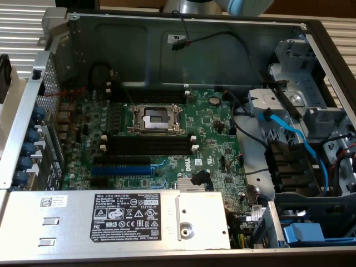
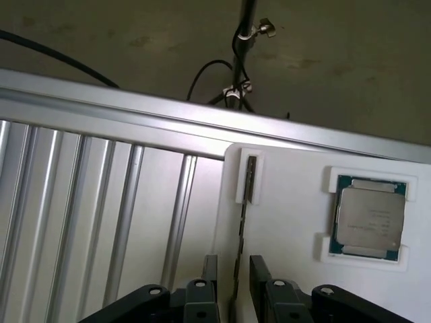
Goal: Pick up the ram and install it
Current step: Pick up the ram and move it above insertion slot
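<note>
In the wrist view the hand [image 2: 234, 268] is nearest the camera, its two black fingers [image 2: 210, 269] standing apart and gripping nothing. The ram [image 2: 241, 225] runs up between them as a thin dark strip seen edge-on, with a narrow gap on each side so that neither finger appears to touch it. The stick stands on its edge in a slot of a white holder plate [image 2: 289, 269], its far end tucked into a small raised white clip. Further along the same plate, well apart from the ram, a square processor [image 2: 370, 219] with a silver lid lies flat in its own white frame. The plate rests on a ribbed aluminium bench [image 2: 87, 202], edged by a plain metal rail [image 2: 135, 111]. Beyond that is a dull floor [image 2: 350, 67] with a thin stand and dark cables [image 2: 241, 60]. In the exterior view an opened computer case [image 1: 139, 39] lies flat. Closest is the grey power supply [image 1: 133, 217] with its printed label, then the green motherboard [image 1: 211, 128]. On the board a blue slot [image 1: 121, 169] comes first, next the row of empty black memory slots [image 1: 147, 146], and behind them the metal processor socket [image 1: 156, 118]. A blue cable [image 1: 289, 133] crosses the drive bays at the exterior view's right.
</note>
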